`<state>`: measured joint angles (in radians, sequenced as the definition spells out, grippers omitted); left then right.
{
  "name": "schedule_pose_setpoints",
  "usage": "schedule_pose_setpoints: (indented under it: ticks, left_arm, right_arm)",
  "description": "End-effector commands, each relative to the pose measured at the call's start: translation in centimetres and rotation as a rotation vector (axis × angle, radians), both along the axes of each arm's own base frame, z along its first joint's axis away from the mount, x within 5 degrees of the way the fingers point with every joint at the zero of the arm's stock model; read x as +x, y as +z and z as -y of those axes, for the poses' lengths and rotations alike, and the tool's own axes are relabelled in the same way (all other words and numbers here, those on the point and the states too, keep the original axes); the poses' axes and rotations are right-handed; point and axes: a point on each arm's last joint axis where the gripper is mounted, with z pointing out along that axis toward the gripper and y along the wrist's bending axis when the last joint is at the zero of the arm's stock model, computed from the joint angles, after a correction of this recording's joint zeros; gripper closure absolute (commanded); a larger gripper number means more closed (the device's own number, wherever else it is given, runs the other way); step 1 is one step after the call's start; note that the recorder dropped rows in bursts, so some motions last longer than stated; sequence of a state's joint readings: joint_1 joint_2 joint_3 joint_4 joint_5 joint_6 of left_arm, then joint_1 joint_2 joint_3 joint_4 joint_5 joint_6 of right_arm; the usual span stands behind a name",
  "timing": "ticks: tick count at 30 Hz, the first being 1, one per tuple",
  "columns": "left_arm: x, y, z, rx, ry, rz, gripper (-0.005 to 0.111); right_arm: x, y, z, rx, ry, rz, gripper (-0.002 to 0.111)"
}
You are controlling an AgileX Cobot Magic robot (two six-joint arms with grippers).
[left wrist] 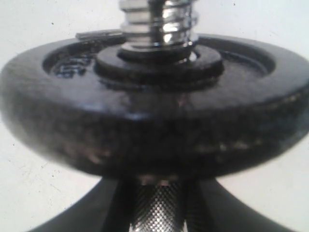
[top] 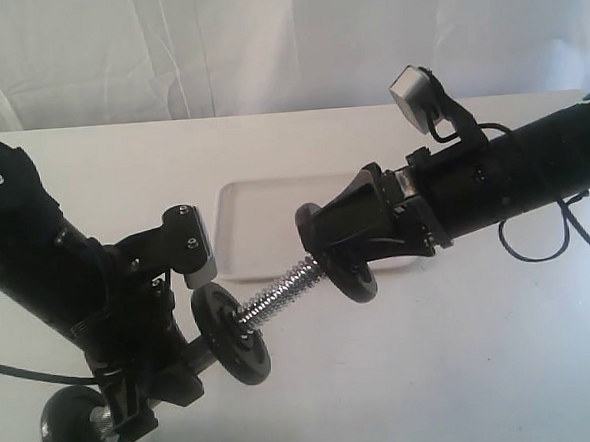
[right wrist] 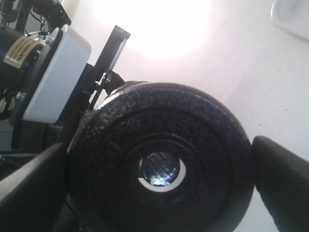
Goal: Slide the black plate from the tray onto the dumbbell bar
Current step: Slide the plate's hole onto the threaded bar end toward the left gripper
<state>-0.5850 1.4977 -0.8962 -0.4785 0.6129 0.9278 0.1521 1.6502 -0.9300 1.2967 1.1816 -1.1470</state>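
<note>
White table [top: 434, 363]; right tool [top: 337, 253] grips black plate [right wrist: 193, 125]; yellow sticker [right wrist: 19, 48] illegible.

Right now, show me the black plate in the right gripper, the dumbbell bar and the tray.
black plate [right wrist: 193, 130], right wrist view, face above the centre hole.
dumbbell bar [top: 284, 294], exterior view, exposed threaded stretch.
tray [top: 255, 223], exterior view, bare left part of its floor.

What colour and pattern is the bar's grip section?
Shiny chrome dumbbell bar with fine cross-hatched knurling; left wrist view shows it best.

Black plate [top: 357, 280] on dumbbell bar [top: 280, 297] end, before tray [top: 265, 218].
</note>
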Motion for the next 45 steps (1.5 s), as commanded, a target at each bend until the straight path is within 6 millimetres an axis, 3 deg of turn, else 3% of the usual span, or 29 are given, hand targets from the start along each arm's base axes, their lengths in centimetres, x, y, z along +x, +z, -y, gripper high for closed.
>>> schedule_pose_setpoints:
  ticks: [1,26,38,45]
  left_arm:
    - [-0.4,2.1,0.8,-0.119,0.056,-0.017,0.107]
    - [-0.4,2.1,0.8,-0.124,0.060,-0.018,0.107]
    - [-0.3,2.1,0.8,-0.126,0.062,-0.018,0.107]
    - [-0.3,2.1,0.8,-0.126,0.063,-0.016,0.107]
  right_arm:
    - [0.0,0.7,-0.3,0.083,-0.013,-0.023,0.108]
    - [-1.7,-0.2,-3.8,0.089,0.098,-0.074,0.108]
    - [-1.9,-3.7,-5.8,0.127,0.046,-0.218,0.108]
    - [-2.2,-4.0,-6.5,0.161,0.054,-0.251,0.108]
